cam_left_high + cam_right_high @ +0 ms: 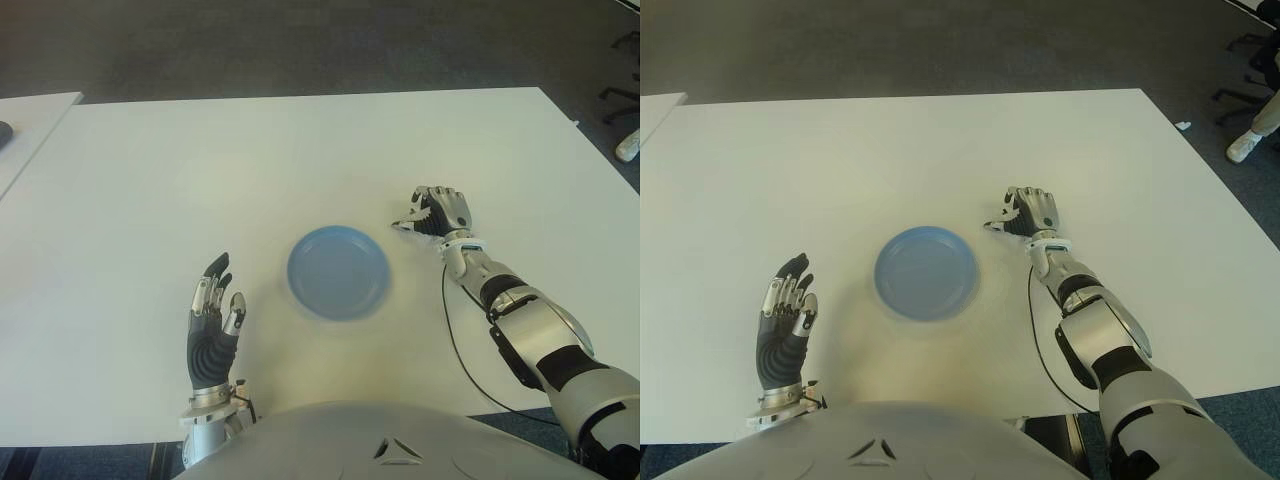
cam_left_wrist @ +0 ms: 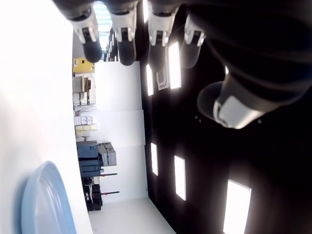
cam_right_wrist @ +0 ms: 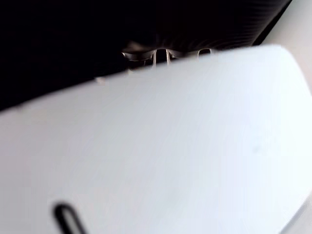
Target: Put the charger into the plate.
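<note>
A round blue plate point(image 1: 338, 272) lies on the white table point(image 1: 250, 160), near its middle. Just right of the plate, my right hand point(image 1: 432, 215) is down at the table with its fingers curled over the white charger point(image 1: 408, 229), of which a small white part shows at the fingertips. In the right wrist view the charger's white body point(image 3: 185, 146) fills most of the picture, with the metal links of my fingers at its edge. My left hand point(image 1: 213, 320) stays idle, front left of the plate, fingers point(image 2: 122, 34) spread and holding nothing.
A second white table point(image 1: 30, 120) stands at the far left with a dark object point(image 1: 4, 132) on it. Chair legs point(image 1: 622, 95) and a person's shoe point(image 1: 1243, 147) show on the floor at the right. A black cable point(image 1: 455, 340) hangs along my right forearm.
</note>
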Available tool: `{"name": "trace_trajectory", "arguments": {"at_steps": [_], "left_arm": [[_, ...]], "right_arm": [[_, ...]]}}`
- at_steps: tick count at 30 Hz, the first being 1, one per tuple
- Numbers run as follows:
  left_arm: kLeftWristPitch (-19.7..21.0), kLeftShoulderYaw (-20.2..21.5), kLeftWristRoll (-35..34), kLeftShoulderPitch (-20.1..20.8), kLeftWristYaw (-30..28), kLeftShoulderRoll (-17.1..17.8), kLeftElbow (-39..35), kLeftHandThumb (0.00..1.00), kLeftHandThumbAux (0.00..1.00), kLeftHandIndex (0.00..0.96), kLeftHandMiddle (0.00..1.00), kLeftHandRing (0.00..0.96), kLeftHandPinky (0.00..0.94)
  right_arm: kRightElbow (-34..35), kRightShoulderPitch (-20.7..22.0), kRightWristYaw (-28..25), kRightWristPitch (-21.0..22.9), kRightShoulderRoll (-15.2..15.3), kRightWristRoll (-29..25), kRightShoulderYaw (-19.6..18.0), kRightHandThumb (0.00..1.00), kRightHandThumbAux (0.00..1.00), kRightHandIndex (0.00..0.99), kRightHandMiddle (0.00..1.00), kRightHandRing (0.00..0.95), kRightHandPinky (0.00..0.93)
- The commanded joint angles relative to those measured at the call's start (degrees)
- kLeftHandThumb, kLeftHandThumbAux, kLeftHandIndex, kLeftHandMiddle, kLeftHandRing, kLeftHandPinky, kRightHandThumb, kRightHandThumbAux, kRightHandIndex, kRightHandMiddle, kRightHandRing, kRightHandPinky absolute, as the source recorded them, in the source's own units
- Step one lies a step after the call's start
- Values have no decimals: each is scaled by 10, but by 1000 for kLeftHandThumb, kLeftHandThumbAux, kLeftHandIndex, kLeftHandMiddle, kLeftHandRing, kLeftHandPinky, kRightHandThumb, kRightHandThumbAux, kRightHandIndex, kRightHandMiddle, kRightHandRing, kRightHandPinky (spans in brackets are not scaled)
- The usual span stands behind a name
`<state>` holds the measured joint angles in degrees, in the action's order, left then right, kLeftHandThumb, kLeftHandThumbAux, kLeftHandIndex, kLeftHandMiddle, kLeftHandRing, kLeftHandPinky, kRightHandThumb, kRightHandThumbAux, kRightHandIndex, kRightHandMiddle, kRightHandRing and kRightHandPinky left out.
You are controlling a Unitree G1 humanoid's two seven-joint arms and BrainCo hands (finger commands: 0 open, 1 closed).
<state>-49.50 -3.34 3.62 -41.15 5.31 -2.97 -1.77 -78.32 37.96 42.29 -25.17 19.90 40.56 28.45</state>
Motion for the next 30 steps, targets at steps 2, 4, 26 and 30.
{"name": "trace_trajectory", "arguments": {"at_steps": [2,4,26,30], "left_arm": [[-3,-1,-2,-2,-3,-3,10,257,565,138,130,100,111],[-4,-1,-2,-4,-3,-4,9,260,562,139,131,101,111],[-21,3,-14,-1,-5,-7,22,263,564,141,138,111,122],[-21,3,-19,-1,-7,-6,23,261,569,142,142,116,131]], "right_arm": [[-9,-25,-36,3,-10,-9,-9,737,708,441,862,850,861],[-10,-25,-47,5,-10,-13,-15,737,708,441,868,854,862],[-6,-28,-82,0,-14,-32,-46,735,709,440,895,868,864],[-6,-29,-84,0,-16,-33,-49,735,709,440,896,868,864]]}}
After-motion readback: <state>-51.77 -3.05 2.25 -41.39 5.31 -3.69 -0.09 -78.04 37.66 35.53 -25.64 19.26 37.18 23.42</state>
